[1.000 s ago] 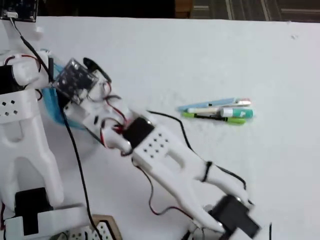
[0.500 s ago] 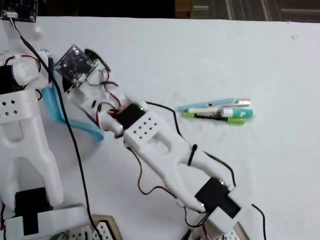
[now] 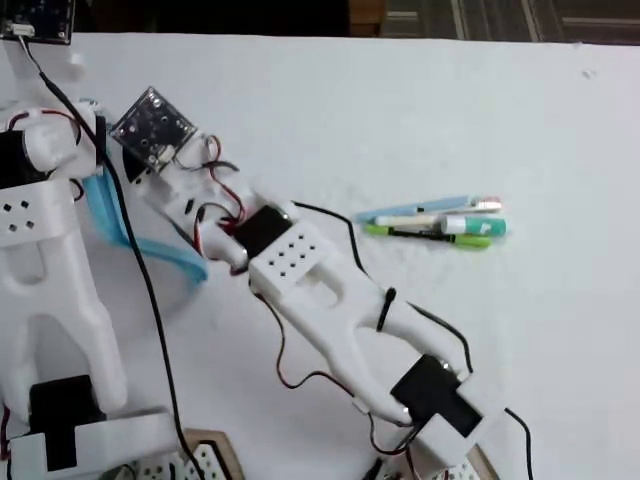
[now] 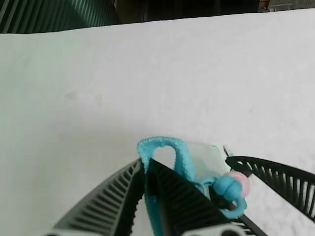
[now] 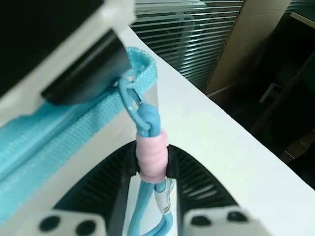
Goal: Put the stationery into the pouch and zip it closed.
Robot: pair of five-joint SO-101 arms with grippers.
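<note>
Now the right gripper (image 5: 150, 162) is clamped on the pink bead (image 5: 149, 147) of the zipper pull, and the left gripper (image 4: 145, 169) pinches the end of the blue pouch (image 3: 150, 250) near the table's (image 3: 400, 110) left edge. I think the pull should go straight along the zipper while the left gripper holds firm. The pens (image 3: 440, 222) lie outside the pouch, close together.

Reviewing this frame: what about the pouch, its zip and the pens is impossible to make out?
Pouch contents and opening, high view: hidden under the arms.
Pouch body, left wrist view: cut off at the edge behind the left gripper.
Zip, right wrist view: past the pull in the right gripper, it runs off the edge.
Pens, high view: clear enough to count.
</note>
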